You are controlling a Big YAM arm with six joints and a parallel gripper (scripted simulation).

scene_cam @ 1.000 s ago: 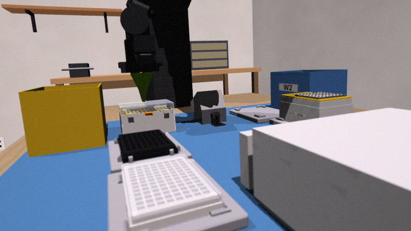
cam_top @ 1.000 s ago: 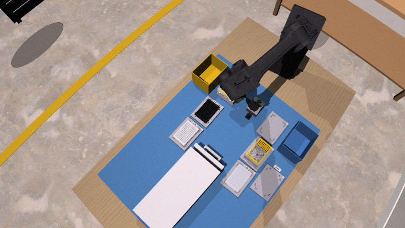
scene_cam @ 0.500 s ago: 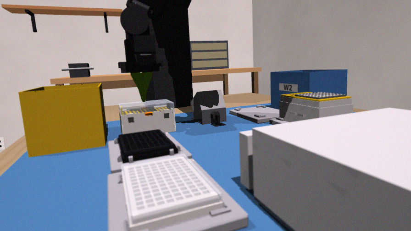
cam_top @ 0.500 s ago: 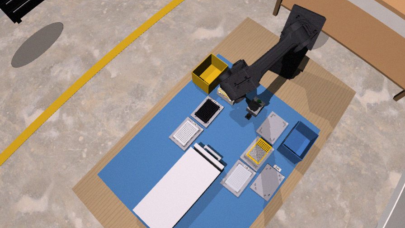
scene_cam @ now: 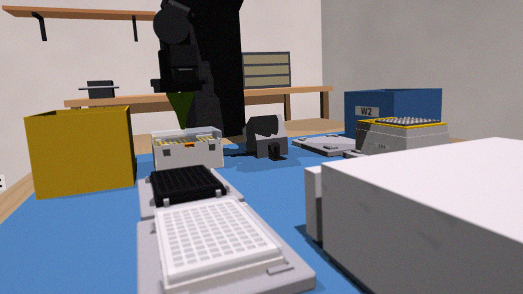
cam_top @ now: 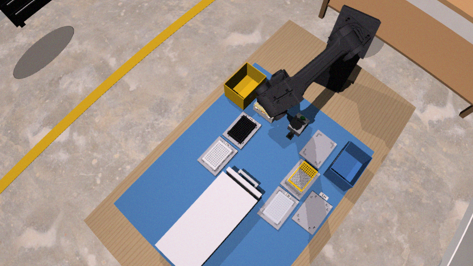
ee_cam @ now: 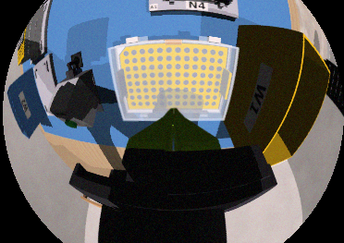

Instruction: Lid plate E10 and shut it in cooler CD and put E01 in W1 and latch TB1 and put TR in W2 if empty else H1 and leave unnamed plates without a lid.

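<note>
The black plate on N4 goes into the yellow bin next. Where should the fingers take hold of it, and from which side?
Come straight down from above and pinch the black plate across its short width, fingers on the two long side walls. It lies flat in its nest, whose corner tabs leave the mid-length of the long sides free. The gripper is shut and must open first.
</note>
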